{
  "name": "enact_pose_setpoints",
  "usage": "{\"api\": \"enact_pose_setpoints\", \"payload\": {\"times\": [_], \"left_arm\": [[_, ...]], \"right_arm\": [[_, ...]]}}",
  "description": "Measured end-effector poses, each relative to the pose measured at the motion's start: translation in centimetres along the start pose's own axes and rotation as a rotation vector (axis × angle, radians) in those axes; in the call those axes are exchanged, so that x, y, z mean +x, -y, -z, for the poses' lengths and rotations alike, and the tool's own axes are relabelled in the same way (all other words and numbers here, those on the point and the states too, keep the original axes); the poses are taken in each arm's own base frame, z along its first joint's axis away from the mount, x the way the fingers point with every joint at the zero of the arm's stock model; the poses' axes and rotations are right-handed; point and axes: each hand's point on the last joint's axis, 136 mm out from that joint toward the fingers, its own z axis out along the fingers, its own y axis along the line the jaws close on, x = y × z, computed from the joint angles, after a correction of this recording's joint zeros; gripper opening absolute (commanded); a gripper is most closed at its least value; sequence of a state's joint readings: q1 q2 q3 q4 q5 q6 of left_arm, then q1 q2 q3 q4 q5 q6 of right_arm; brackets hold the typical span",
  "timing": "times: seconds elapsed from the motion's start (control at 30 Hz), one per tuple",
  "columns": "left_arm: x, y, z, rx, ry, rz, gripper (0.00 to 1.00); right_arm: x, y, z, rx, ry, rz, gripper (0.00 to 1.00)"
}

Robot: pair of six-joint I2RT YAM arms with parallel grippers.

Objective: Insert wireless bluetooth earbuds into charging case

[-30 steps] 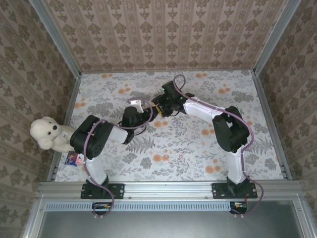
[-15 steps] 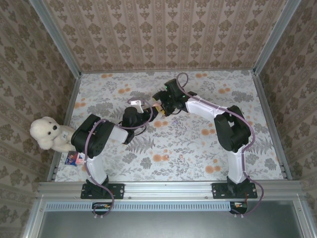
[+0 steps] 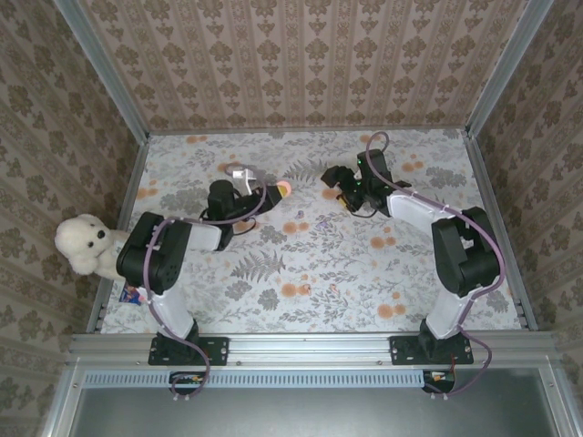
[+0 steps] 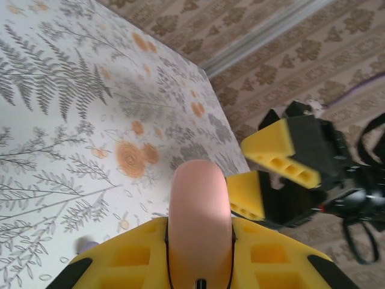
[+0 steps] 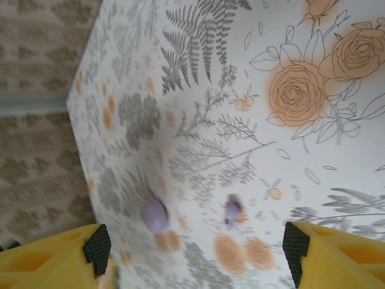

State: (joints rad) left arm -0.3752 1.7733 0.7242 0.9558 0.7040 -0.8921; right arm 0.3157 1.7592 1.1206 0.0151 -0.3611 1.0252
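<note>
Apparently light, smooth and slippery, the first earbud [image 5: 154, 215] and the second earbud [image 5: 232, 212] lie on the table [image 5: 337, 150] below the spread right gripper [image 5: 195, 256]; I would pinch one across its round body. The left gripper [image 4: 198, 253] pinches the pink case [image 4: 199, 205].

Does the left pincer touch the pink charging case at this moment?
Touching. The left wrist view shows the pink charging case clamped between the yellow fingers of the left pincer.

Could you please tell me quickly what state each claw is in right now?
Left claw: closed, holding the pink case.
Right claw: open, holding nothing.
</note>
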Motion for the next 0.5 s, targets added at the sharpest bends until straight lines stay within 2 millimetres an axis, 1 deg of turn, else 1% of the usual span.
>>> {"api": "enact_pose_setpoints", "payload": {"times": [0.1,0.27,0.37,0.5], "left_arm": [[-0.1,1.8,0.6,0.041,-0.051,-0.017,0.14],[0.1,4.5,1.2,0.088,-0.13,-0.065,0.14],[0.2,5.4,1.5,0.096,-0.16,-0.085,0.14],[0.6,5.4,1.6,0.086,-0.188,-0.085,0.14]], "right_arm": [[1.0,-0.8,0.7,-0.042,-0.033,0.132,0.78],[2.1,-4.5,2.8,-0.192,-0.049,0.313,0.78],[3.0,-6.0,3.3,-0.26,-0.069,0.378,0.77],[4.8,-7.1,3.2,-0.306,-0.11,0.433,0.77]]}}
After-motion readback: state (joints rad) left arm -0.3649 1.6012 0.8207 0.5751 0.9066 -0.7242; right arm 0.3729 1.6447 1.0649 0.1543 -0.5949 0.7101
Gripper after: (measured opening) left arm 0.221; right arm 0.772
